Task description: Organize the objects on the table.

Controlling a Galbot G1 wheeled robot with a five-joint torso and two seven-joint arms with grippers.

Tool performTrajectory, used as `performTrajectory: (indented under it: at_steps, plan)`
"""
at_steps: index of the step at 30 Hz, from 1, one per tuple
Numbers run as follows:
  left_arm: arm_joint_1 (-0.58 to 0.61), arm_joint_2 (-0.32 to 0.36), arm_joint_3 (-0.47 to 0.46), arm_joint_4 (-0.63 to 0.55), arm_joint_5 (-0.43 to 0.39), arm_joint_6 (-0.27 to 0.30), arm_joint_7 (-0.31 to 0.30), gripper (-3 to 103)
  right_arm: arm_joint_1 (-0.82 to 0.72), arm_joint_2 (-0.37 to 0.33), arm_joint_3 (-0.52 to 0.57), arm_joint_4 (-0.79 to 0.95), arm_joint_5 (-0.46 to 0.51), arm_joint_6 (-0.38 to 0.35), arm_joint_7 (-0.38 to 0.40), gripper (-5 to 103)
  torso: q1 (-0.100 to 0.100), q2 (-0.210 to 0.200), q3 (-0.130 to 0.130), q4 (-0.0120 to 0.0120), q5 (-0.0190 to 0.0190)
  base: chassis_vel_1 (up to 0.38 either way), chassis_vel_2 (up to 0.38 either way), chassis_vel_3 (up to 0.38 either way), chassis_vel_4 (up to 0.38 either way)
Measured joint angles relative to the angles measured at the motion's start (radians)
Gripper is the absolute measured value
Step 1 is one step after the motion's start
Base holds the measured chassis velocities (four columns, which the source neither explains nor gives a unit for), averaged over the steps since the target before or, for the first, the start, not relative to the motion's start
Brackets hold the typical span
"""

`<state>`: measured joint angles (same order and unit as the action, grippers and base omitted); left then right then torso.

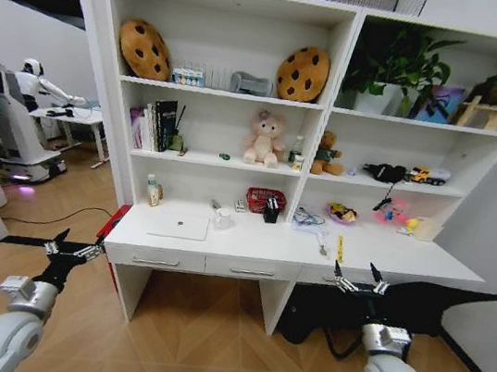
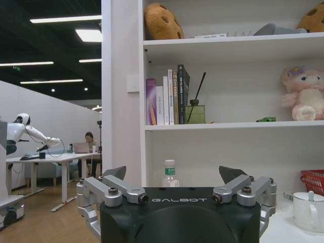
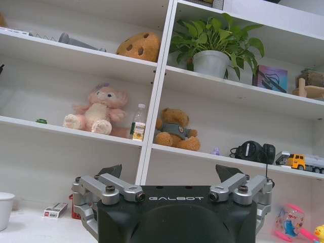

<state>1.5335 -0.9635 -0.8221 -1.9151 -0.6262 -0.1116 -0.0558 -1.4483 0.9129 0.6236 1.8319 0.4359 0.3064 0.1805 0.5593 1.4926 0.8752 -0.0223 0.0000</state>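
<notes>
A closed silver laptop [image 1: 178, 225] is lying at centre frame on the white surface [image 1: 388, 255]. Left gripper [image 1: 71, 249] and right gripper [image 1: 357, 282] are hovering lower left and lower right before its drawers, jaws spread wide, holding nothing.

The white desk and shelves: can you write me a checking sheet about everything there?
Surface: long white desk, smooth top, drawers below.
Job's things: slim silver laptop closed, flat on the desk; yellow pen.
Clutter: white mug, red mesh basket, pink plush toy on the shelf.
Grippers: left gripper and right gripper open, raised before the desk, holding nothing.
Cables: black cable on the floor.
Surroundings: another white robot at a far table.
</notes>
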Motion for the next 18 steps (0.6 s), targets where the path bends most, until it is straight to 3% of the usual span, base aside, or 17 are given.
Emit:
performTrajectory:
  at_steps: [18]
  plan:
    - [0.000,0.000,0.000,0.000,0.000,0.000,0.000,100,0.000,0.000,0.000,0.000,0.000,0.000,0.000,100,0.000,0.000,0.000,0.0000,0.0000,0.000,0.000,0.000,0.000]
